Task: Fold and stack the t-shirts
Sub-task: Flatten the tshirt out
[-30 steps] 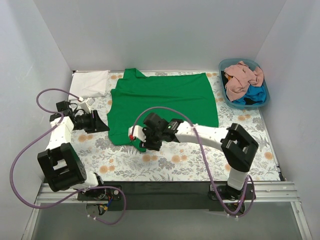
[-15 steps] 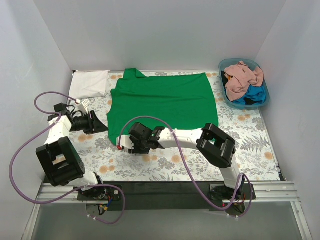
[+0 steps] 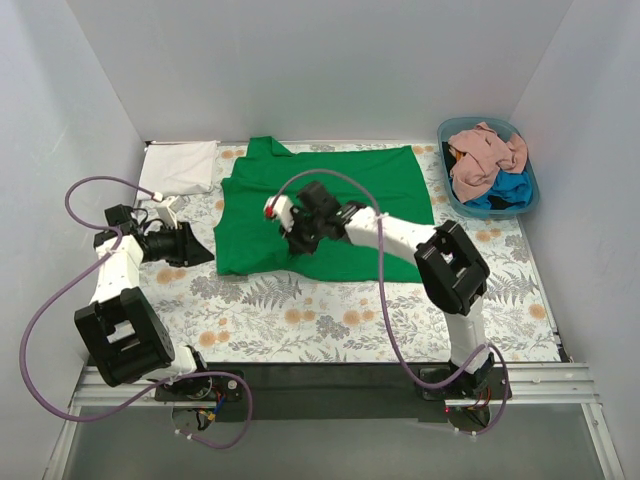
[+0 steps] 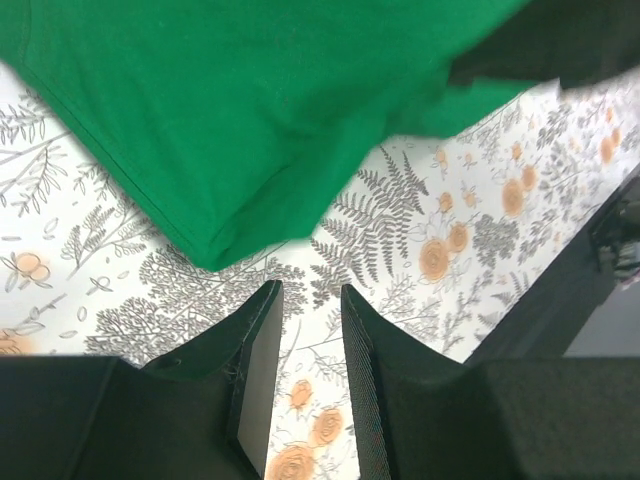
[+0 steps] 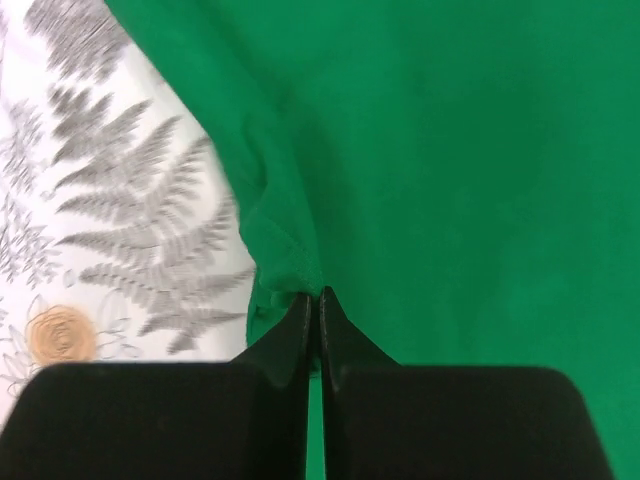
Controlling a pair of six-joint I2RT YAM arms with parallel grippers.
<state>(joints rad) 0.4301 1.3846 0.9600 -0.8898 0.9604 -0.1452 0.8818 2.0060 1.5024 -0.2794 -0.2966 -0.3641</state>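
1. Okay, green t-shirt lies spread on the floral table, middle to far side.
2. Right claw is pressed together, pinching a ridge of the green cloth's edge at its tips. It hangs over the shirt's left-centre.
3. Left claw is narrowly spread with nothing between its fingers. It sits well above the table just beside the shirt's near-left corner, not touching it.
4. Step in hand, my guess: carrying the pinched edge across to make a fold.
   - Carry it low and straight.
   - Lay the edge square to the far hem.
   - Let go only once the cloth lies flat.
   - The left claw could pin the near corner so the body doesn't drag.
5. Other shirts: a white one lies folded at the far-left corner. Salmon-pink and blue are bunched in the tub at far right.
6. Views:
   - The overhead gives the whole layout and both arms, but not whether cloth is gripped.
   - The right wrist view shows the pinch itself.
   - The left wrist view shows the empty gap and bare table under that claw.
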